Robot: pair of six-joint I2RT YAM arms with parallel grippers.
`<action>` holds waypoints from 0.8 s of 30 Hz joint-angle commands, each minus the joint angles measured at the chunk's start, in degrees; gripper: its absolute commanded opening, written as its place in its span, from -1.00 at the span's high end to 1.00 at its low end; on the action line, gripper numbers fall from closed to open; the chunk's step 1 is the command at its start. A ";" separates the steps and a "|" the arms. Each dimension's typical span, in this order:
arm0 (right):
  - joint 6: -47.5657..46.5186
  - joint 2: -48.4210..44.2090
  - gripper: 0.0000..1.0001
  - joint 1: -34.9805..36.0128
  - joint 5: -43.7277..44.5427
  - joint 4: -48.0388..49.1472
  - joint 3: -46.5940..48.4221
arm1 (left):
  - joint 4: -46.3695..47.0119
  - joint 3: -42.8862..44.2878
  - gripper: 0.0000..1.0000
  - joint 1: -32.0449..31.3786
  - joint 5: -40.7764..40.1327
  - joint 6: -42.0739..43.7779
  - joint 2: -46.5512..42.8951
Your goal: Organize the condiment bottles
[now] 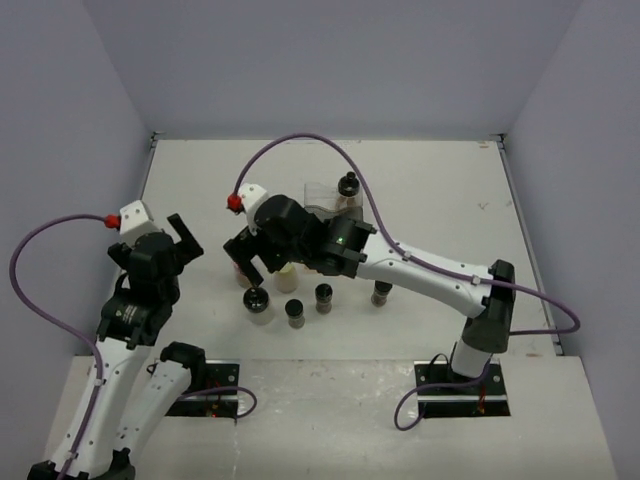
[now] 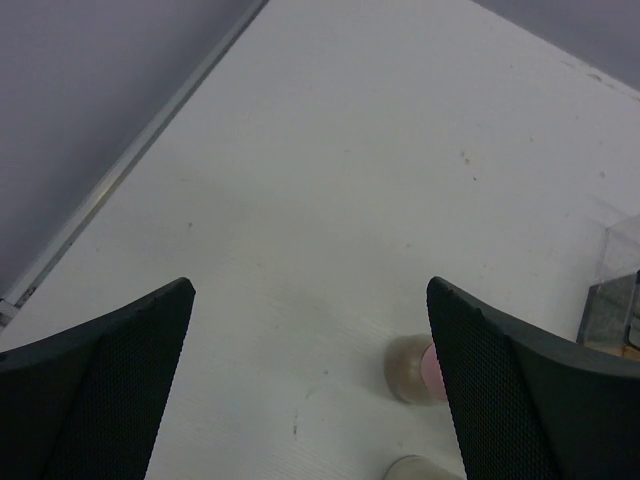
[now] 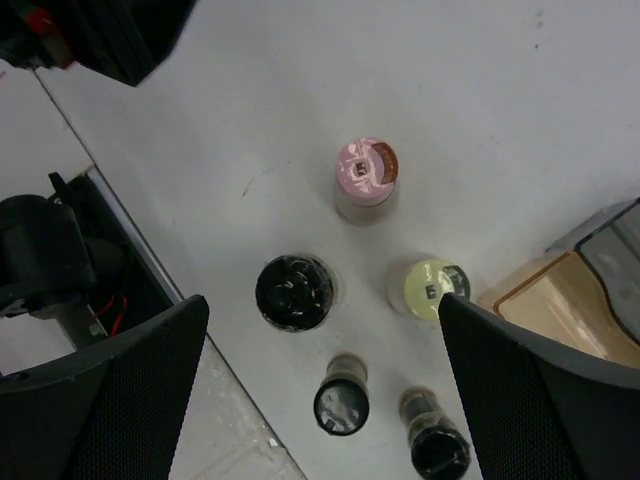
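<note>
Right wrist: condiment bottles (image 3: 293, 292) stand upright, axes vertical

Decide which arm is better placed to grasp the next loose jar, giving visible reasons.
Right, probably. The right end effector, open, hangs over the loose jars, a black-capped jar nearly centred below. The left end effector, also open, faces bare table, the pink-capped jar only at its view's edge.
</note>
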 commanded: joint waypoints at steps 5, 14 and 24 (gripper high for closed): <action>5.59 7.58 -0.97 3.15 -0.26 -1.33 0.44 | -4.46 3.33 -1.00 1.12 -11.53 -6.95 -7.27; 6.12 15.40 -0.82 5.97 -2.38 -2.29 0.88 | -2.97 2.63 -1.00 1.21 -9.68 -5.54 -7.63; 6.38 20.59 -0.64 6.32 2.89 -4.05 2.55 | -1.12 2.10 -1.00 1.21 -6.78 -3.61 -7.01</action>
